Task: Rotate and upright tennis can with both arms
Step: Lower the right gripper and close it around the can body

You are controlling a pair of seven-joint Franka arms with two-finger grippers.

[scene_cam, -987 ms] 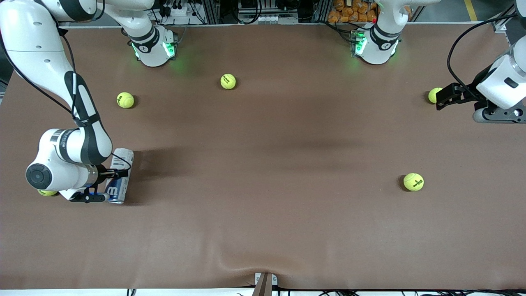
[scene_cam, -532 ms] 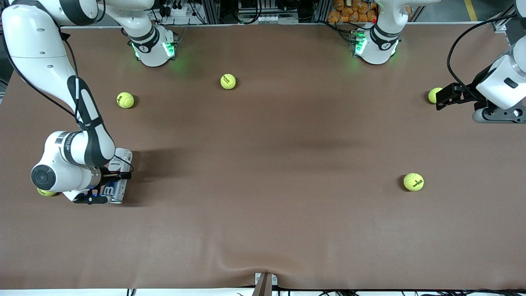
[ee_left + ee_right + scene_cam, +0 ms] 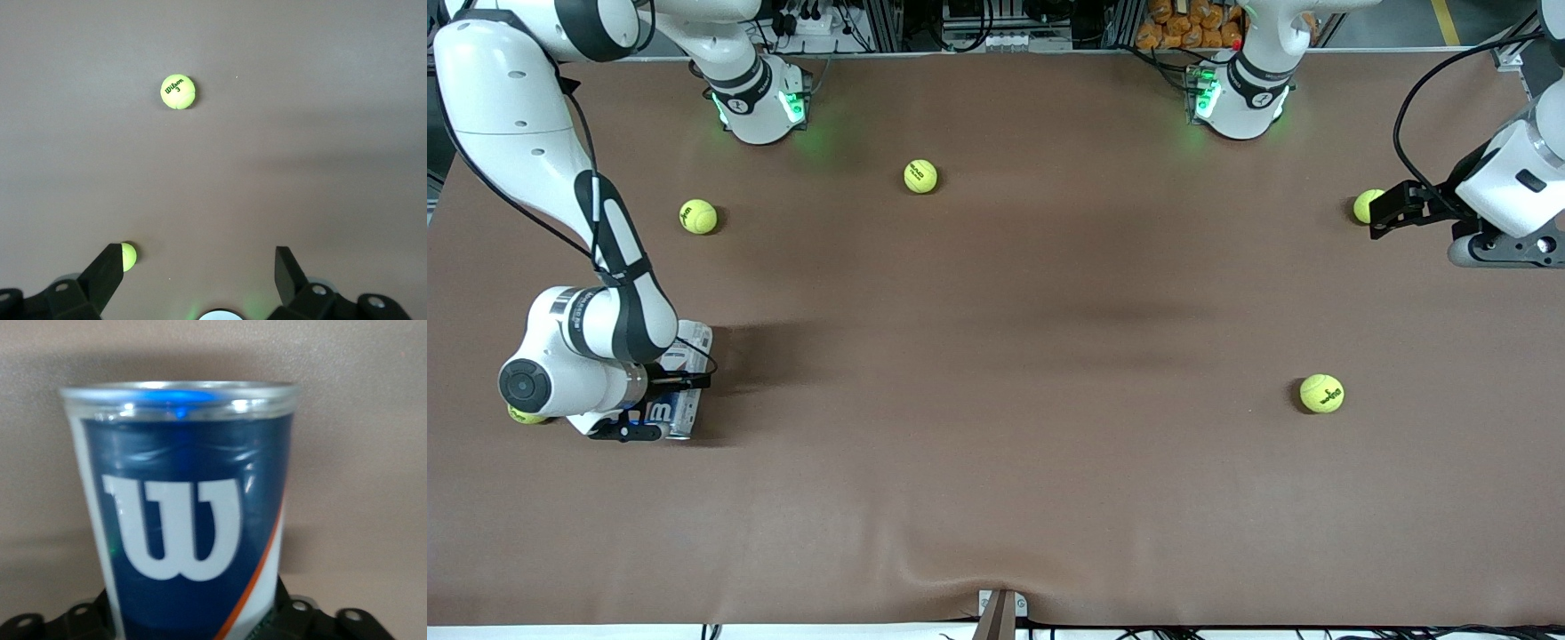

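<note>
Right end effector [image 3: 660, 402] is down at the worktop [image 3: 996, 356] at the right arm's end, set around the lying tennis can [image 3: 682, 384]. In the right wrist view the can [image 3: 190, 520] fills the frame between the fingers, navy label and white W up, silver rim toward the camera. Whether the fingers press on the wall or stand just off it cannot be told; the fingertips are hidden by the can body. The can lies on its side, long axis running roughly toward and away from the front camera, the rim end nearer to that camera. A tennis ball [image 3: 527, 415] peeks out under the right arm's wrist, near the can. Left end effector [image 3: 1392, 209] waits over the left arm's end of the worktop, fingers [image 3: 103, 277] wide apart and holding nothing, with another ball [image 3: 1366, 205] just beside it. Judged step: securing the first grasp on the can, before any rotation. The next move calls for a firm clamp without crushing the thin clear wall, then a turn of the can toward the middle so that the left arm can reach it. Risk: the round can rolling off.
</note>
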